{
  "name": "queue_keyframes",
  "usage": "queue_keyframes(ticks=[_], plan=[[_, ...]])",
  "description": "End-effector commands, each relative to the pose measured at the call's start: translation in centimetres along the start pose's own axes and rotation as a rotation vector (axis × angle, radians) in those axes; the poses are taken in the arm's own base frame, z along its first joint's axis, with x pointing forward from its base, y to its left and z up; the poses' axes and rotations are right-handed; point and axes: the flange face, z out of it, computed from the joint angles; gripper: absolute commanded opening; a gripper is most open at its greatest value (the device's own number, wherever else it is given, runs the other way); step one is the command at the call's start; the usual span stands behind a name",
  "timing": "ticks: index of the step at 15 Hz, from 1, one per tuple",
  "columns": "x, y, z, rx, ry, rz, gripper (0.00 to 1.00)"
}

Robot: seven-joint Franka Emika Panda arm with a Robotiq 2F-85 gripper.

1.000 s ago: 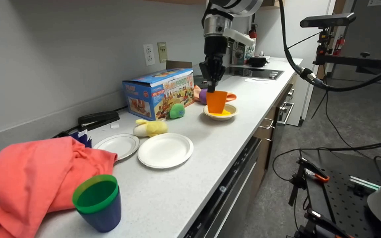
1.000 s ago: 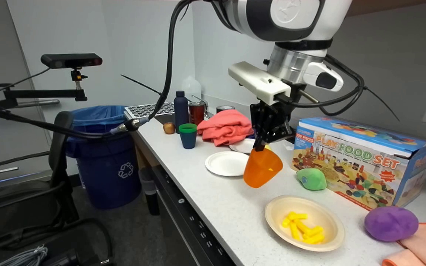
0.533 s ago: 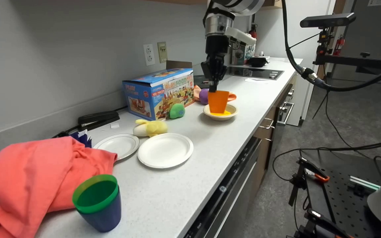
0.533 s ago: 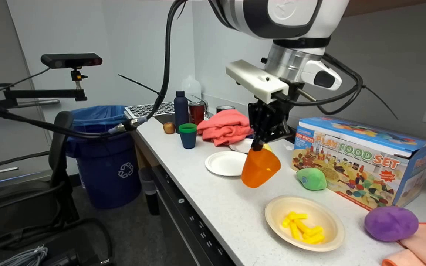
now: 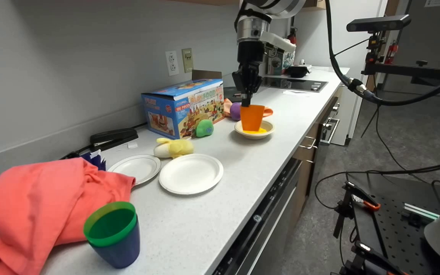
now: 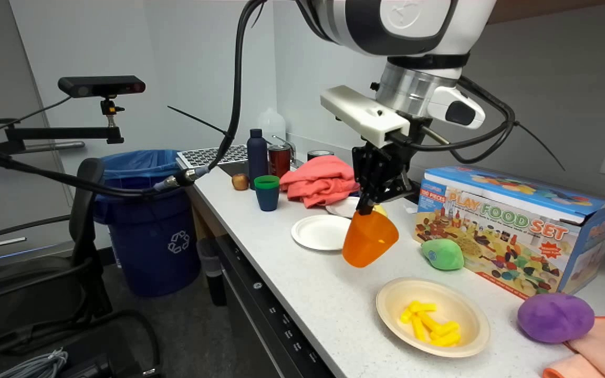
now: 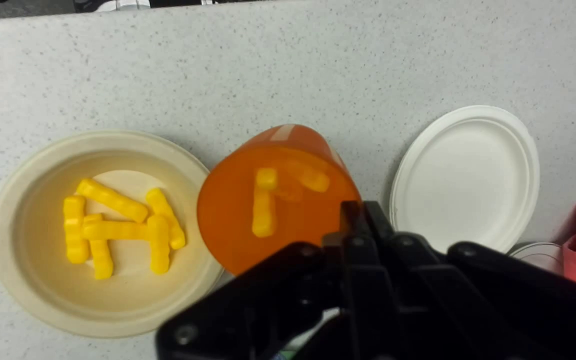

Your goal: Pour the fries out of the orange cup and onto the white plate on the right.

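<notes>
In an exterior view, the black end effector [image 5: 246, 102] is clamped on the rim of the bright-orange plastic tumbler [image 5: 252, 119]. The tumbler is held above the speckled white worktop [image 5: 243, 164] and, from this angle, overlaps the round cream bowl [image 5: 269, 130]. The plain round white plate [image 5: 191, 174] lies nearer. The line-rimmed round white plate [image 5: 138, 169] lies just to its left, its left edge partly hidden by the coral-red fabric cloth [image 5: 48, 206]. The yellow-and-white soft toy [image 5: 175, 148] lies on the far side of the plain plate. The green-and-blue plastic cup [image 5: 115, 236] stands upright at the near left.

In an exterior view, the tumbler is tilted, its base toward the left. It is apart from the bowl, which stands nearer and to the right. Yellow stick-shaped fries [image 6: 429, 322] lie in the bowl. The printed cardboard box [image 6: 497, 236] stands at the right, with the green rounded toy [image 6: 443, 254] just beside it. The purple oval toy [image 6: 555, 317] lies to the right of the bowl.

In the wrist view, further yellow fries [image 7: 264, 212] are visible inside the tumbler; their exact number cannot be told. The tumbler is between the bowl at the left and the plain plate at the right. The fingertips [image 7: 352, 216] are closed on the tumbler's right edge.
</notes>
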Motion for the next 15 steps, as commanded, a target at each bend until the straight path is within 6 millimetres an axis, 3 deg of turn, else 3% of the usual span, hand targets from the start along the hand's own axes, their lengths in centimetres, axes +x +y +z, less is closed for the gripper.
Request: queue_keyframes(ticks=[1,6,15], plan=[[0.0,0.0,-0.1,0.0,-0.001,0.0,0.04],[0.4,0.4,-0.1,0.043,-0.03,0.023,0.01],[2.5,6.6,-1.2,0.245,-0.129,0.186,0.01]])
